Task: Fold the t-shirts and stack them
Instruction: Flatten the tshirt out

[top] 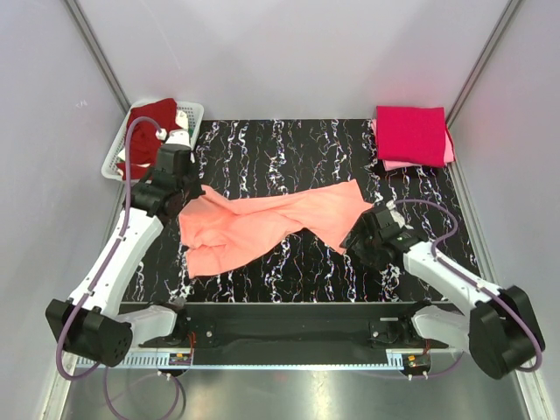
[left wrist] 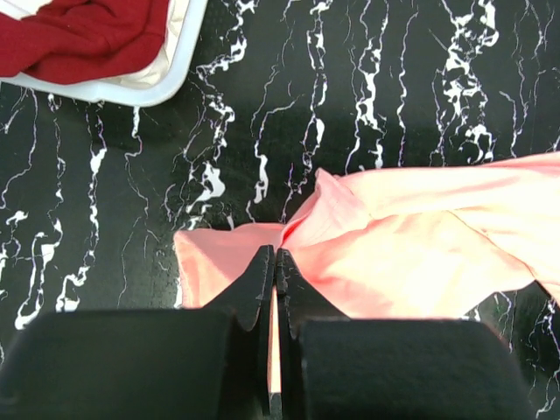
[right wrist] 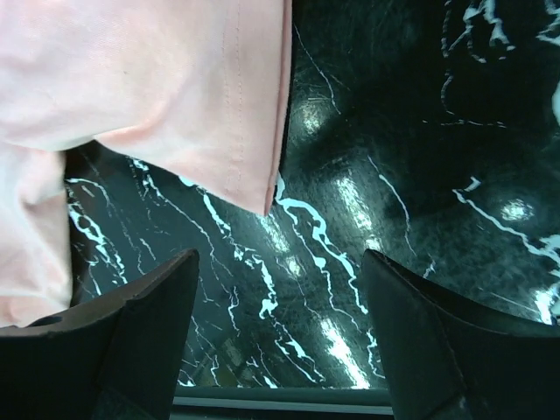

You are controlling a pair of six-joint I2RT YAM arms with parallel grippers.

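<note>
We find the salmon-peach t-shirt (top: 271, 223) lying crumpled and unfolded across the middle of the black marbled table (top: 289, 140), stretched from the left arm's side toward the right arm's. The left gripper (left wrist: 275, 254) has its jaws pressed together on a bunched edge at the shirt's left end. In the left wrist view we see a strip of peach cloth caught between the two fingers.

The right gripper (right wrist: 280, 271) has its jaws spread wide, with only the table between them. A stitched hem corner of the shirt shows just beyond the fingertips. We cannot tell whether the cloth at the left side touches the finger there.

At the far left corner sits the white plastic basket (top: 198, 110), with a dark maroon-red t-shirt (top: 149, 122) heaped inside. At the far right corner a crimson-magenta t-shirt (top: 409, 133), folded square, rests on a light pink t-shirt (top: 398, 164) whose edges peek out beneath it — both well apart from the salmon one.
</note>
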